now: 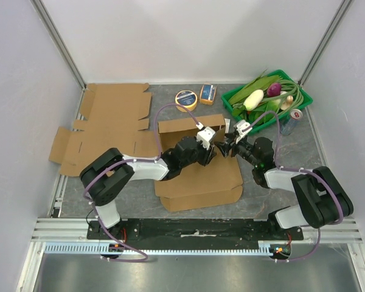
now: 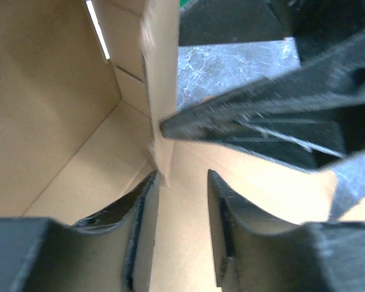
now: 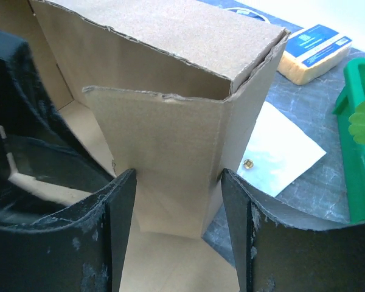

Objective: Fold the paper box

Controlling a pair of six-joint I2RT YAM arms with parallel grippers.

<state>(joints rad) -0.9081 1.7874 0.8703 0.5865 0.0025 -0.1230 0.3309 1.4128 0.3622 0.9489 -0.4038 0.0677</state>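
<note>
The paper box (image 1: 198, 179) lies half folded in the middle of the table, its back wall (image 1: 191, 125) standing upright. Both grippers meet at its right rear corner. My left gripper (image 1: 211, 146) is open inside the box, its jaws (image 2: 182, 176) apart over the cardboard floor, with the lower edge of an upright flap (image 2: 161, 91) between them, close to its left fingertip. My right gripper (image 3: 178, 173) is open and straddles the upright side flap (image 3: 158, 140), both fingertips close against the flap's edges. One right finger crosses the left wrist view as a dark blur (image 2: 261, 115).
A flat unfolded cardboard sheet (image 1: 109, 121) lies at the far left. A green tray (image 1: 301, 97) of vegetables stands at the back right, with a can (image 1: 294, 115) beside it. A tape roll (image 1: 186, 99) and a blue-and-yellow sponge (image 1: 207, 93) sit behind the box. White paper (image 3: 280, 152) carries a small nut (image 3: 248, 163).
</note>
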